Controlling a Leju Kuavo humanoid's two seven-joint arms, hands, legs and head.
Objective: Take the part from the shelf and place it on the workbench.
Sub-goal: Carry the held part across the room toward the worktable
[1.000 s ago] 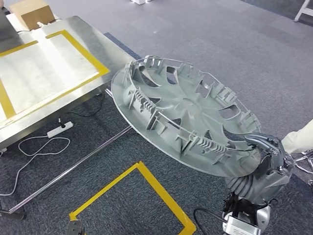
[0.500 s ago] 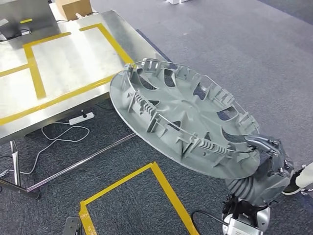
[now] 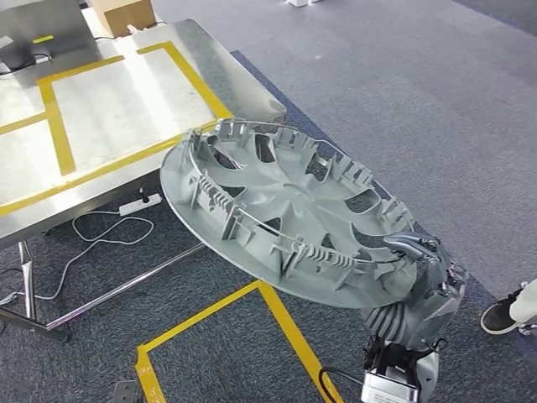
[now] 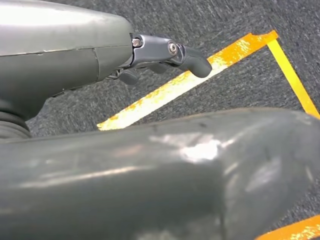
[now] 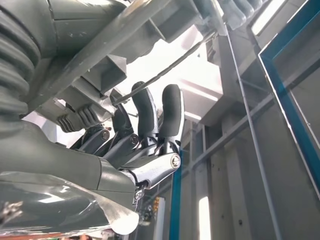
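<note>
my right hand (image 3: 423, 267) pinches the wheel cover (image 3: 278, 210) at its near rim only, so the far side hangs out unsupported and could sag or slip free. its far edge overlaps the table (image 3: 114, 109) corner and could knock it. it lies nearly flat, ribbed side up, far edge tipped toward the table. my left hand (image 4: 166, 52) hangs spread, holding nothing.

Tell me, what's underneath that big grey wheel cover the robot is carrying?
Under the wheel cover lies grey carpet with a yellow taped square, and the workbench corner sits beneath its far edge. The right hand grips its near rim. The carpet directly below is covered.
</note>
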